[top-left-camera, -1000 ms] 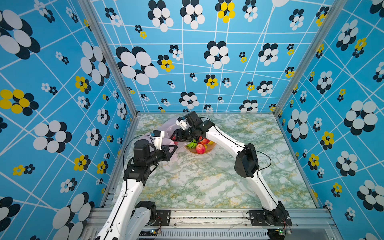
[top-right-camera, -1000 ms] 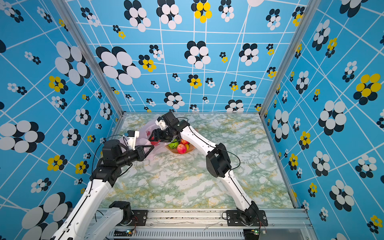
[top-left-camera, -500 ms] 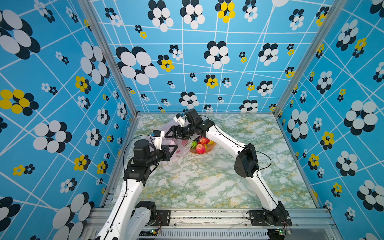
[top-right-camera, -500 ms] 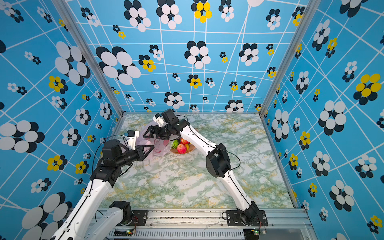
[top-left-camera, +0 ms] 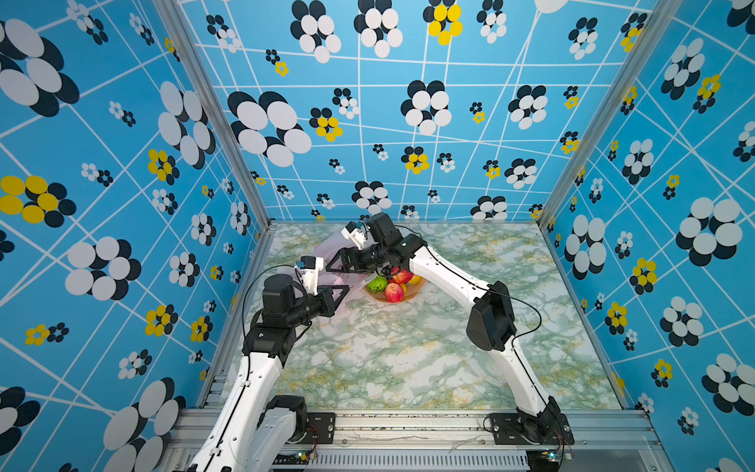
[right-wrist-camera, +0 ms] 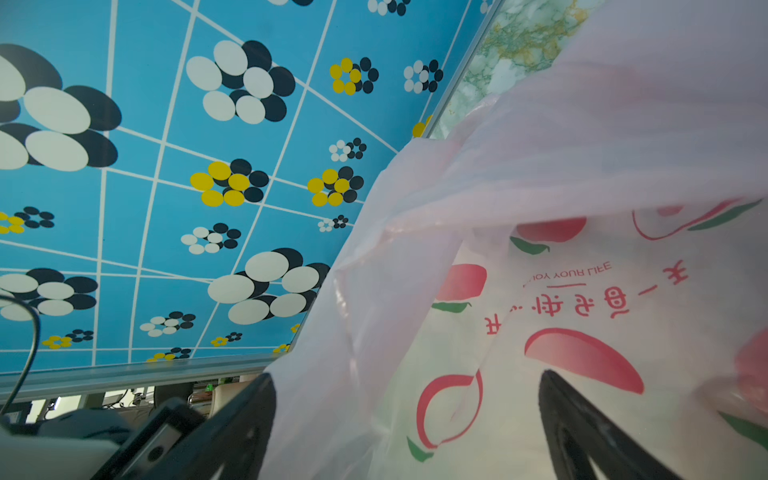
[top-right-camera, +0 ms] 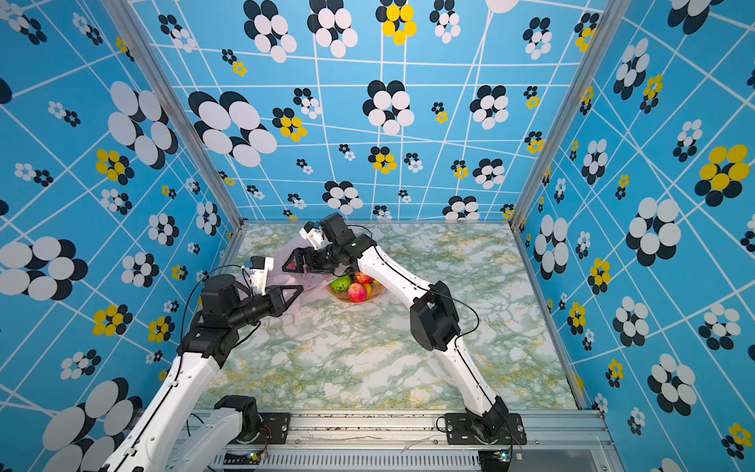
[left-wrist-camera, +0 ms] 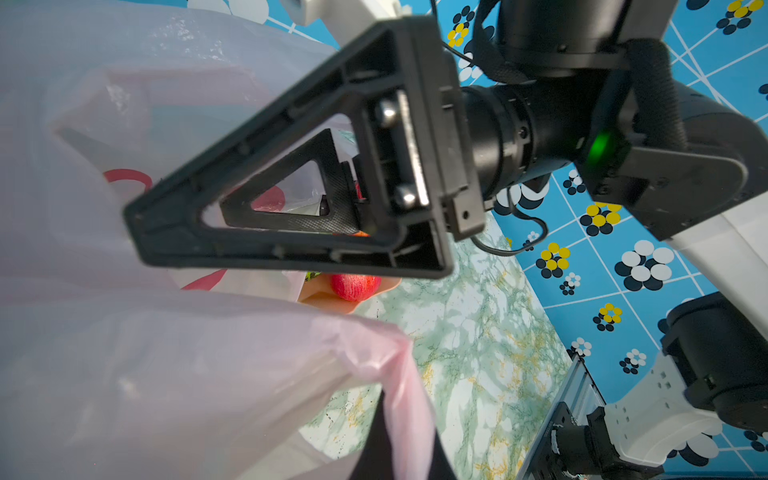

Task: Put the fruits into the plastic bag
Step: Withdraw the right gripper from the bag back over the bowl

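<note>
At near left of the marbled surface (top-left-camera: 408, 359): left hand (top-left-camera: 346, 289) pressed together, pinching the near rim of the pale-pink plastic bag (top-left-camera: 327, 247). Just right of it, peach bowl (top-left-camera: 410, 297) with two red apples (top-left-camera: 394, 292), a bumpy green fruit (top-left-camera: 376, 284) and a yellow fruit (top-left-camera: 414, 280). Slightly farther back, right hand (top-left-camera: 331, 266) spread wide at the bag's open mouth. Bag's peach print and red lettering clear in the right wrist view.

marbled green-white table (top-left-camera: 408, 359) holds a peach bowl (top-left-camera: 414, 295) just beside the pale-pink plastic bag (top-left-camera: 327, 250)
</note>
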